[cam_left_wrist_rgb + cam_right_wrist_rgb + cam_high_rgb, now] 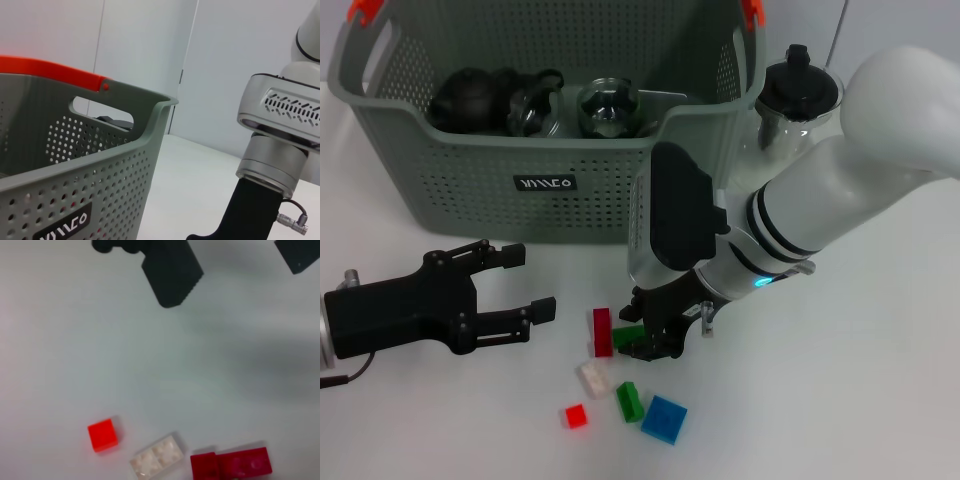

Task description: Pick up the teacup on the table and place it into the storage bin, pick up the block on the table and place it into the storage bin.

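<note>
Currently my right gripper (653,338) is down on the table (880,380), jaws closing on a green block (628,335) just beside the dark red brick (602,331). My left gripper (525,282) hovers spread wide, holding nothing. The storage bin (470,185), black label unreadable, sits at the far edge holding a teacup (609,108).

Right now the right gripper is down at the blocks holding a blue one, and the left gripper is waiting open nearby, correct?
Not quite: in the head view the right gripper has a green block between its fingers; the blue block lies loose on the table. The left gripper does wait open nearby.
</note>
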Robot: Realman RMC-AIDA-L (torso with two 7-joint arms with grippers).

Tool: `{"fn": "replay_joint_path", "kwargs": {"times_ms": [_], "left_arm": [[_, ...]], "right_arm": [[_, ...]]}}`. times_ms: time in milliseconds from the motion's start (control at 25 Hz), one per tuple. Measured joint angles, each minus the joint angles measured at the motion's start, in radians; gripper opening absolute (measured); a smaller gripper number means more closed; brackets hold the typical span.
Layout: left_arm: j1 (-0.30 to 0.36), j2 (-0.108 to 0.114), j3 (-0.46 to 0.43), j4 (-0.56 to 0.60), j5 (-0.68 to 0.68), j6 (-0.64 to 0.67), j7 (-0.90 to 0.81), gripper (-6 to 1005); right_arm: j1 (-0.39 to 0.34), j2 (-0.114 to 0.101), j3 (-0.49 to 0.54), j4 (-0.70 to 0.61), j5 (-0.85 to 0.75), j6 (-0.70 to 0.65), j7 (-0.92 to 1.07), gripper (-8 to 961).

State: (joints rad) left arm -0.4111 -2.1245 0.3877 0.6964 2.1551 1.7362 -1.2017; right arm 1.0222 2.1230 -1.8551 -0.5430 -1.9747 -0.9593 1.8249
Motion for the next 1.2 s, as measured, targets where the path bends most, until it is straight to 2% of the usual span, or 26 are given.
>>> {"fn": "replay_joint_path", "kwargs": {"times_ms": [480, 600, 720, 760, 1000, 1200], "left_arm": [[0.0, 0.0, -0.002, 0.0, 0.0, 0.0, 0.001, 856], [0.0, 0.0, -0.004, 0.0, 0.0, 0.0, 0.001, 856], [0.0, 0.0, -0.005, 0.0, 0.0, 0.002, 0.001, 856], [0.0, 0.0, -0.005, 0.001, 0.0, 0.004, 0.001, 856], [0.003, 0.0, -0.009, 0.006, 0.0, 0.009, 0.001, 856], [0.003, 0.001, -0.012, 0.006, 0.0, 0.01, 0.0, 856]], "right_arm": [[0.001, 0.0, -0.013, -0.001, 0.001, 0.0, 0.008, 336], [0.0, -0.006, -0.009, -0.01, 0.011, -0.015, 0.007, 318], [-0.009, -0.019, 0.005, -0.032, 0.042, -0.054, 0.005, 207], [-0.016, -0.023, 0.018, -0.045, 0.04, -0.069, 0.006, 207], [-0.123, -0.058, 0.245, -0.231, -0.08, -0.287, 0.045, 206], [-0.26, -0.077, 0.548, -0.578, -0.183, -0.635, 0.139, 206]]}}
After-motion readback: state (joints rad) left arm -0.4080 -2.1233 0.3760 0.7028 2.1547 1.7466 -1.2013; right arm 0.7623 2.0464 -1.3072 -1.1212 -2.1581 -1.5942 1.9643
